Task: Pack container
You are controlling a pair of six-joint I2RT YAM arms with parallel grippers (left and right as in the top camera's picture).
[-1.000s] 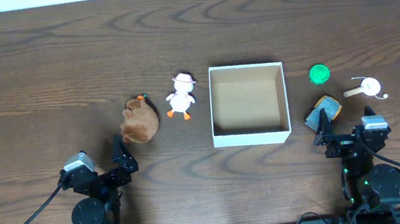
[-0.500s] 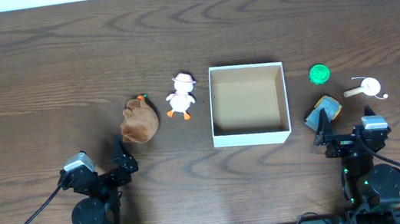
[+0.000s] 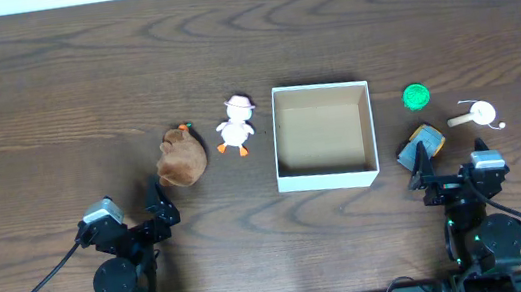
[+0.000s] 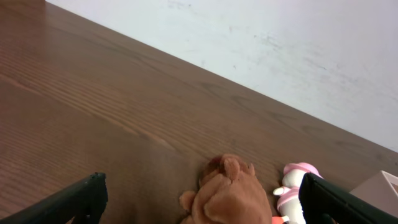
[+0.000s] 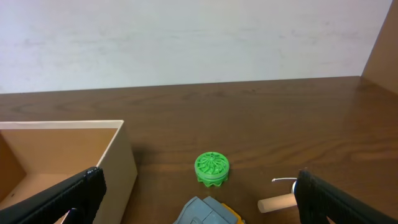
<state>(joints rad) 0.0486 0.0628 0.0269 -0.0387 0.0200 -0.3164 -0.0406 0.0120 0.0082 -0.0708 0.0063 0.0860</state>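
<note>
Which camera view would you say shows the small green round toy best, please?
The right wrist view: the green toy sits whole and close, its ribbed top clear. Overhead shows it small, right of the container. The left wrist view misses it.

container (image 3: 328, 170): square shallow cardboard box, white outside, tan inside, open, upright, empty, mid-table.

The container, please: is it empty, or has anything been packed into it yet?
Empty: the container shows only bare tan floor from overhead, and the brown plush, white duck and green disc lie outside it.
</note>
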